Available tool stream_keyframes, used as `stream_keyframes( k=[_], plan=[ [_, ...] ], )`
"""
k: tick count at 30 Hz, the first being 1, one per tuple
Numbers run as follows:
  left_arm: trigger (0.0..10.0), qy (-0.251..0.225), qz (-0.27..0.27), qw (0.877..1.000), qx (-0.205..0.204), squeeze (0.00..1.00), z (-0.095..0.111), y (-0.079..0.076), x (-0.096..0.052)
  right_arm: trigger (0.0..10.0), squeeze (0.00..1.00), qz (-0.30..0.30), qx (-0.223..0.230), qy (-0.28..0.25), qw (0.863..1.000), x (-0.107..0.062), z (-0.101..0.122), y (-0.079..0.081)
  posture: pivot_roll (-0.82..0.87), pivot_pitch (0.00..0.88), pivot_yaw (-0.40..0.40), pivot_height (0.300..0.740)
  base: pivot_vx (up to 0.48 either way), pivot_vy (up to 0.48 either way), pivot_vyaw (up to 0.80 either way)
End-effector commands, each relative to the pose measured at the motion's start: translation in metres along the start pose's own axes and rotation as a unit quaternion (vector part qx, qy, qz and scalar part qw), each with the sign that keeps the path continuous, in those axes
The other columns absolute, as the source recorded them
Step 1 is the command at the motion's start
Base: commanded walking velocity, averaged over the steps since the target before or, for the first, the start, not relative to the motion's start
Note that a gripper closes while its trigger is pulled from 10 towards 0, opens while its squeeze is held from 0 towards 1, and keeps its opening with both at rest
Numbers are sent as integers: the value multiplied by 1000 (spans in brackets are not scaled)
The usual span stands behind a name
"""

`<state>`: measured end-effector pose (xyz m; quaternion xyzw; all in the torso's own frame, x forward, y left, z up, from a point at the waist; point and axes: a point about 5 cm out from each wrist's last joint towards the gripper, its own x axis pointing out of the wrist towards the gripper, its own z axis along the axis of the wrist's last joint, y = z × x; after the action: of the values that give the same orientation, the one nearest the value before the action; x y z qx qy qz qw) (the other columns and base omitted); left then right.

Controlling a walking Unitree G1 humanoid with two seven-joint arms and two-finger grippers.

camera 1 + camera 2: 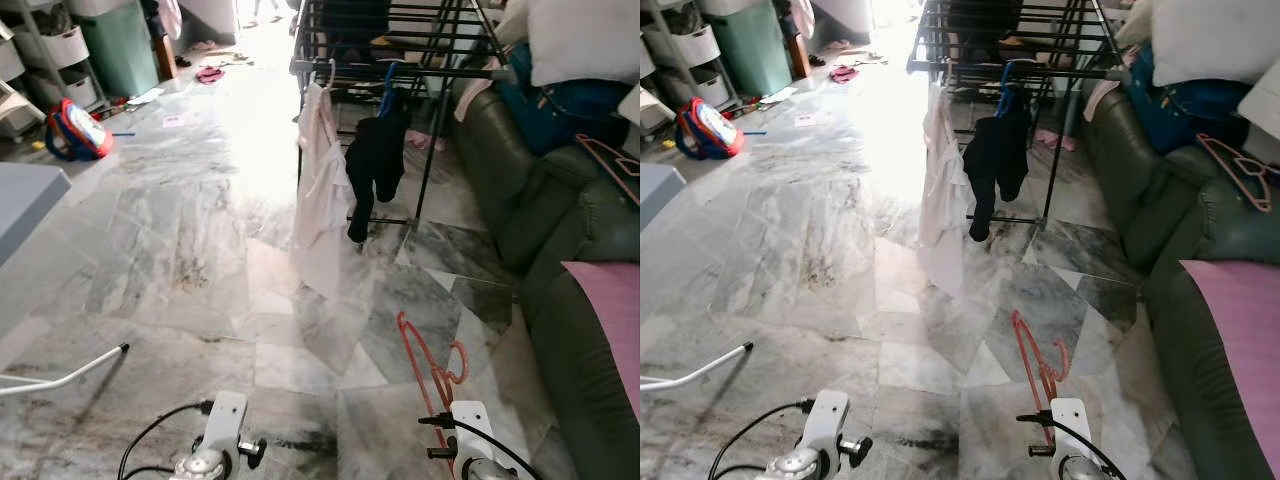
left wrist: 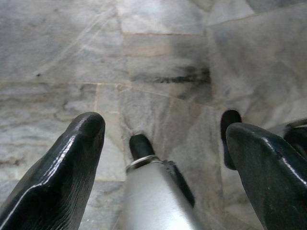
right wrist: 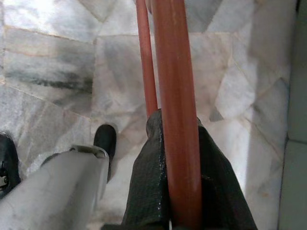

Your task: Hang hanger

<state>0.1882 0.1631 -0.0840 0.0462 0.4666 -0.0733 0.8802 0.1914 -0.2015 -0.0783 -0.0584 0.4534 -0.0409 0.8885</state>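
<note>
Low at right, right gripper [image 3: 184, 211] (fingers clamped) holds red hanger [image 1: 425, 365].

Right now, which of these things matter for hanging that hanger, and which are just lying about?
For the job:
red hanger, gripped in the right hand
black drying rack

Lying about:
pink hanger on the green sofa
schoolbag
pink cloth

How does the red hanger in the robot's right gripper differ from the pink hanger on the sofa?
The red hanger is clamped upright between the fingers of the right gripper, above the floor; the pink hanger lies flat on the dark green sofa, untouched. The red one is darker and reddish; the pink one is pale. Both are empty, with no garment on them.
</note>
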Motion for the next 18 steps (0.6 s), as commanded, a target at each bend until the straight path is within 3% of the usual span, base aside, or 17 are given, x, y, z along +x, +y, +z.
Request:
stream_keyframes(
  k=[1,14,18],
  plan=[
    [10000,-6,12,1000,1,0,3,5,0,10000,0,3,-5,-1,1000,0,2,2,-65,78,-49,740,0,0,0],
    [10000,-18,33,999,11,0,10,13,0,10000,0,4,-6,-1,1000,0,2,6,-66,73,-34,740,0,0,0],
    [10000,-53,52,997,-37,0,32,19,1,10000,0,-5,21,-31,999,2,16,0,-68,72,-34,740,0,0,0]
  ],
)
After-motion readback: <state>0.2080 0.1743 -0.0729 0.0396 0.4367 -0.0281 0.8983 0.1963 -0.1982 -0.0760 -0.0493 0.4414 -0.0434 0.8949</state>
